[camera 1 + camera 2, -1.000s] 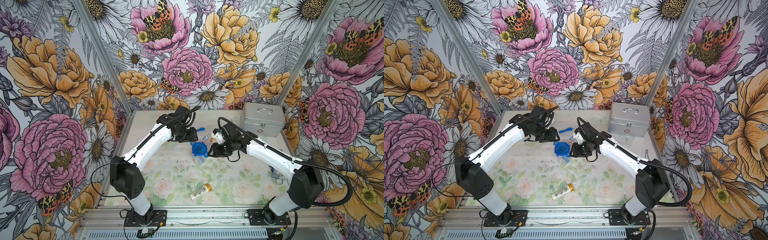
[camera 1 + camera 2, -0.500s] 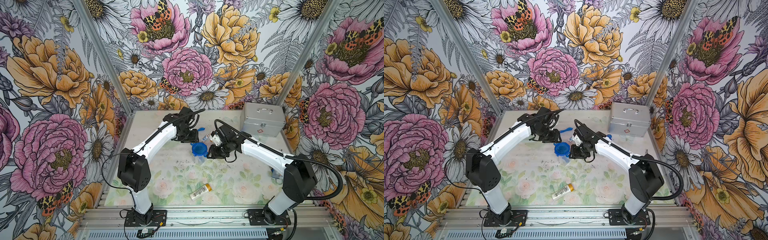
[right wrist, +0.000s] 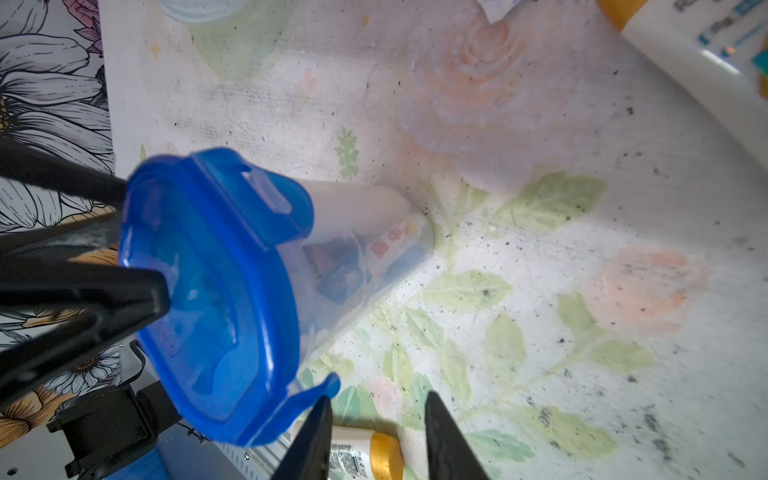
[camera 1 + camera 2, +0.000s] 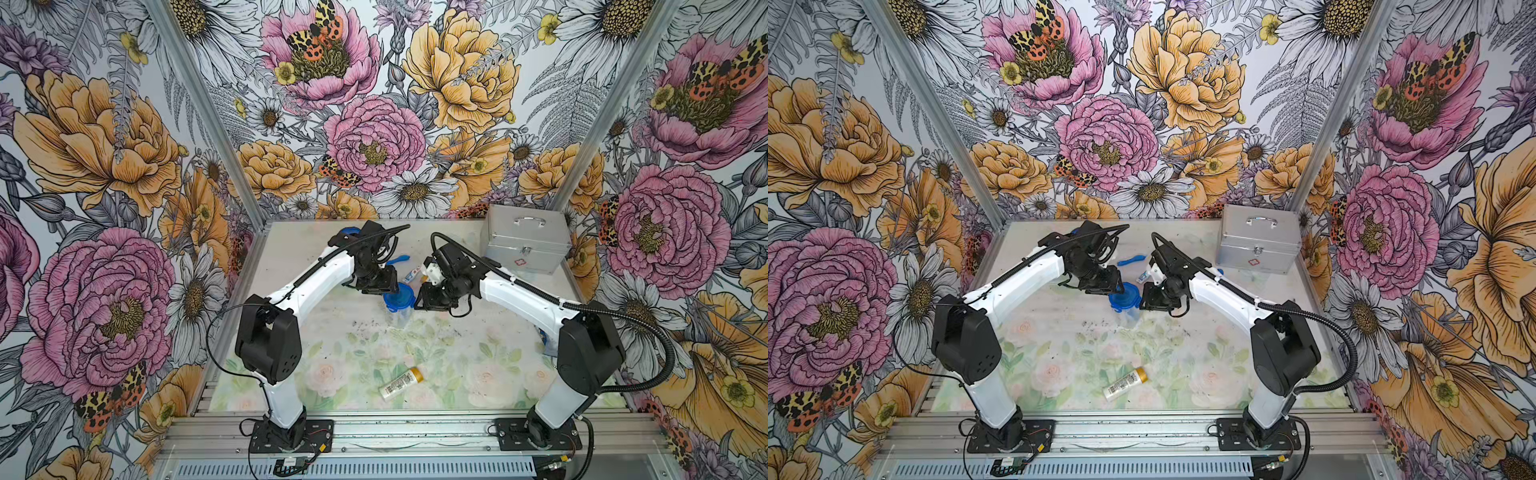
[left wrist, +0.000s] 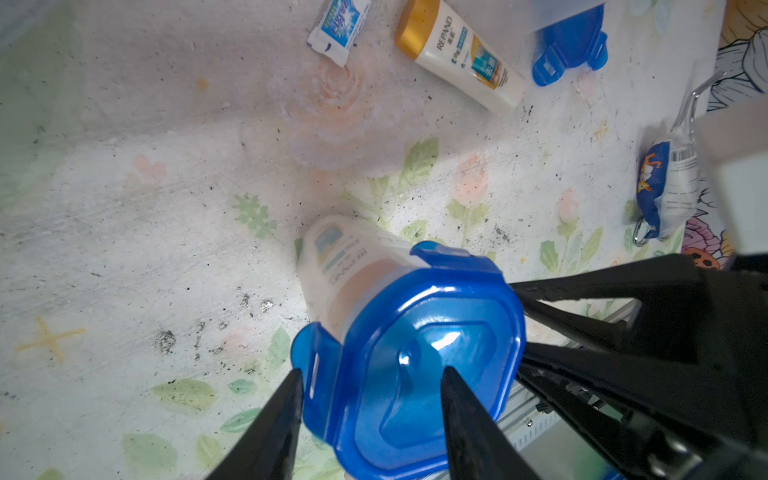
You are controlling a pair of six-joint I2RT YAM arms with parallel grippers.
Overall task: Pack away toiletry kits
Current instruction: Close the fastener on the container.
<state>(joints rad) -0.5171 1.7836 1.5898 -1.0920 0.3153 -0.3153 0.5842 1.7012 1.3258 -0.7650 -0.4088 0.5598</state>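
Two robot arms met at one clear cup in the middle of the worktop. The cup stood up straight. Its blue lid sat on top. A white bottle and some other small things showed through the side of the cup, but they looked blurry.

The left gripper pointed down at the lid. Its two fingers were apart. One finger was right against the outside of a lid tab that stuck out. The other finger was over the top of the lid. I could not tell if they were squeezing the lid or only touching it.

The right gripper was on the other side of the cup. Its fingers were apart, and nothing was between them. One finger was just beside another lid tab.

A blue toothbrush and a tiny toothpaste tube lay on the worktop just behind the cup. A loose bottle, white with a gold cap, lay on its side near the front edge, well away from the cup. In the left wrist view, a second bottle lay flat near a spare lid. A silver case with a handle stood shut in the back right corner.
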